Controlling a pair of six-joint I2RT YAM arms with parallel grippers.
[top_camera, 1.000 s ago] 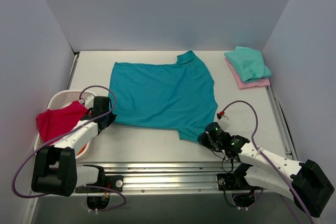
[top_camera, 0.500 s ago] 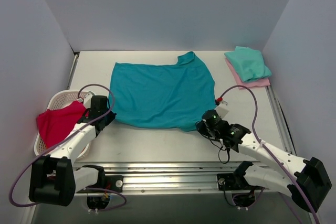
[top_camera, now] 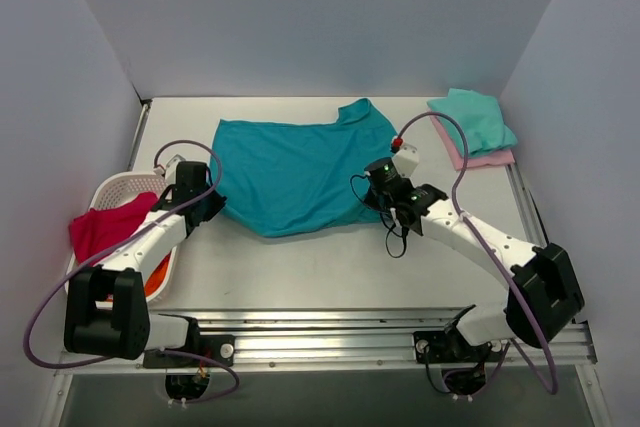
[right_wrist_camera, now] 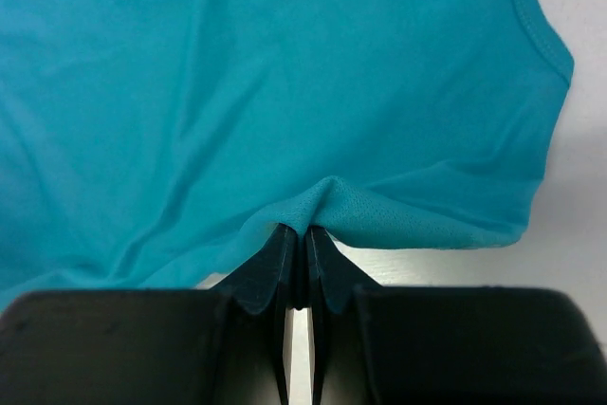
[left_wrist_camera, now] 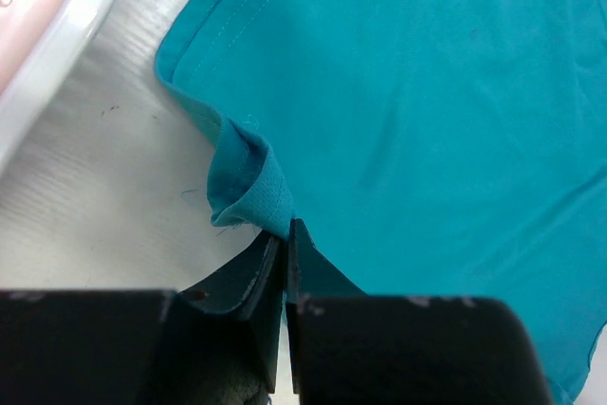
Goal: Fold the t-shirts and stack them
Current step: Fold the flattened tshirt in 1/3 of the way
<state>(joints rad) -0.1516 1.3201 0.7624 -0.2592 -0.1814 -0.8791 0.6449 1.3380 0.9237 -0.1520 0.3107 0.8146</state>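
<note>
The large teal-blue t-shirt [top_camera: 300, 169] lies spread on the table, its near edge lifted and drawn toward the back. My left gripper [top_camera: 205, 203] is shut on its near left corner [left_wrist_camera: 248, 192], pinched at the fingertips. My right gripper [top_camera: 372, 187] is shut on a fold of its near right edge [right_wrist_camera: 327, 204], held off the table. The mint-green t-shirt [top_camera: 472, 120] lies folded on the folded pale pink t-shirt [top_camera: 478, 158] at the back right corner.
A white lattice basket [top_camera: 112, 193] stands at the left edge with a red cloth [top_camera: 105, 228] hanging over its rim; its rim shows in the left wrist view [left_wrist_camera: 52, 40]. Side walls enclose the table. A metal rail [top_camera: 330, 327] runs along the near edge.
Both grippers have moved away from the near edge toward the back, carrying the teal shirt's near edge with them. The right arm travelled farthest. The shirt now covers less of the table.
</note>
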